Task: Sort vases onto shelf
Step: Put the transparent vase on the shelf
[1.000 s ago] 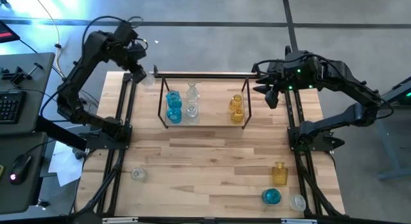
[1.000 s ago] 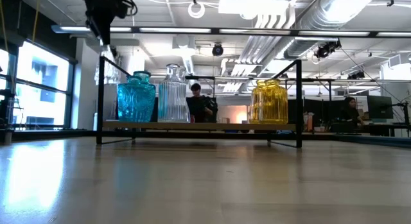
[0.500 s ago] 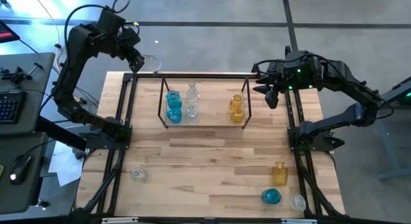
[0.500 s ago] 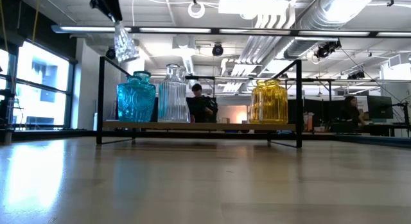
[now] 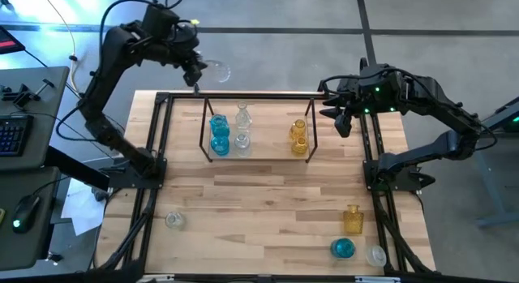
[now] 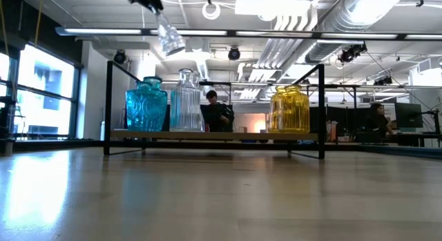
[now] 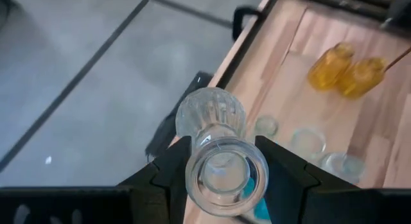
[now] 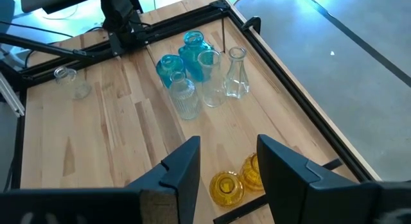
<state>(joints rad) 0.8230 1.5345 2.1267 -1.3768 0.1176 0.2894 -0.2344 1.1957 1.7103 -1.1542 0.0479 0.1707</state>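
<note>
High view: seven glass vases on black-rod shelf (image 5: 258, 95); four left on table. Left gripper (image 5: 197, 70) holds clear ribbed glass vase (image 5: 216, 71) above shelf's back-left corner. Right gripper (image 5: 340, 114) empty, part-open, beside shelf.

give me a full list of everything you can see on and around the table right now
shelf: one, black rods with wood floor, far middle of table
blue vases on shelf: two, left end
clear vases on shelf: three, beside the blue ones
yellow vases on shelf: two, right end
clear vase on table: one, near left
yellow vase on table: one, near right
blue vase on table: one, near right corner
clear vase by corner: one, beside that blue one
held clear vase: one, in the air above shelf's far left corner
left pincer: shut on held clear vase
right pincer: open, empty, beside shelf's right end
</note>
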